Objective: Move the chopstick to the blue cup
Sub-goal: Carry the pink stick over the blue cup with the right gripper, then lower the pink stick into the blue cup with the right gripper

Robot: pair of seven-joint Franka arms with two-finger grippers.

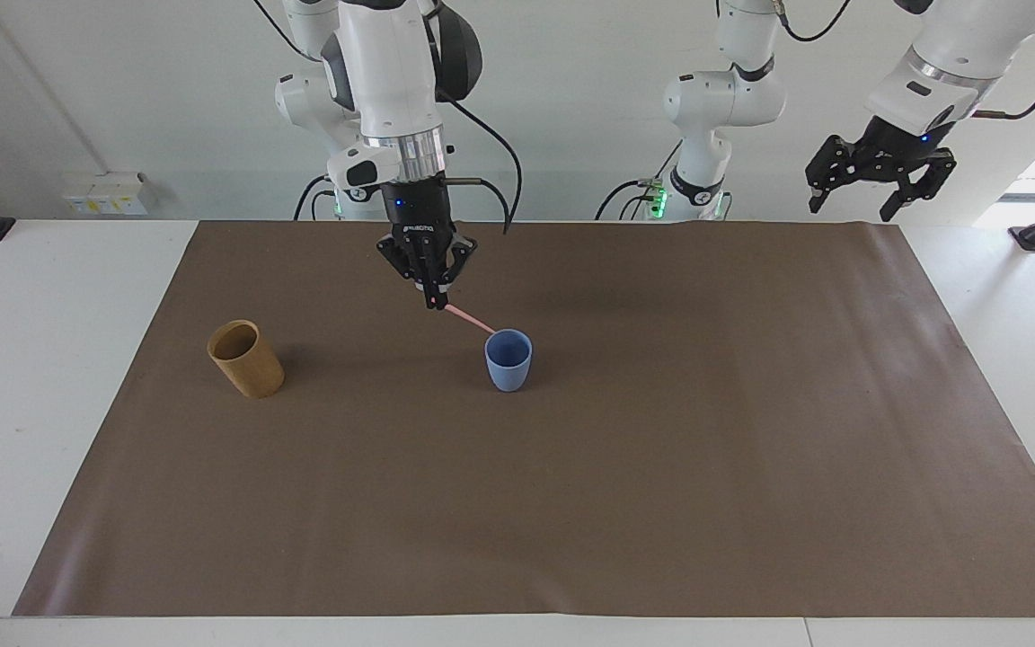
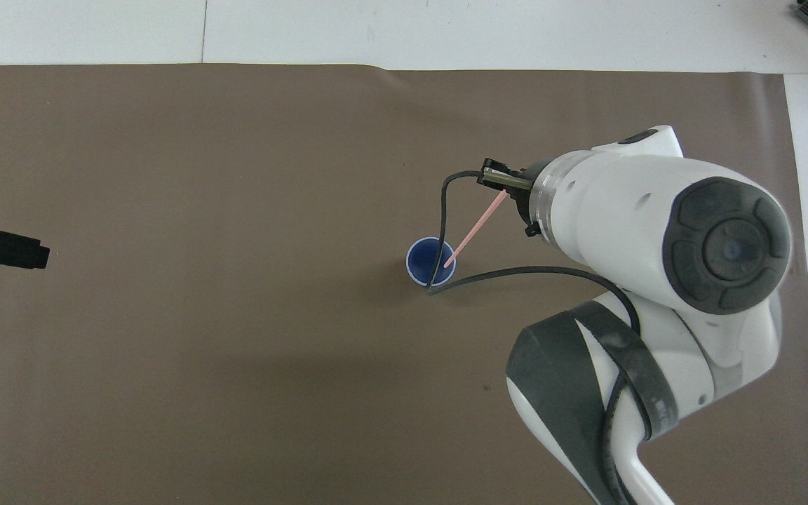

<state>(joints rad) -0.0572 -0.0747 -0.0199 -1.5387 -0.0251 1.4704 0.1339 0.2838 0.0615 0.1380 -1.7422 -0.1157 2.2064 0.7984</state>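
A small light-blue cup point(image 1: 508, 360) point(image 2: 422, 259) stands upright near the middle of the brown mat. My right gripper point(image 1: 436, 305) hangs above the mat beside the cup, toward the right arm's end, shut on a thin pale pink chopstick point(image 1: 471, 319) point(image 2: 473, 229). The stick slants down from the fingertips, and its free tip sits over the cup's rim. In the overhead view the right arm's body leaves the gripper's fingers in sight. High over the left arm's end of the table, my left gripper point(image 1: 880, 190) waits open.
A tan-brown cylindrical cup point(image 1: 245, 358) stands on the brown mat point(image 1: 571, 503) toward the right arm's end. The right arm's black cable point(image 2: 446, 231) loops over the blue cup in the overhead view. The white table point(image 1: 23, 359) borders the mat.
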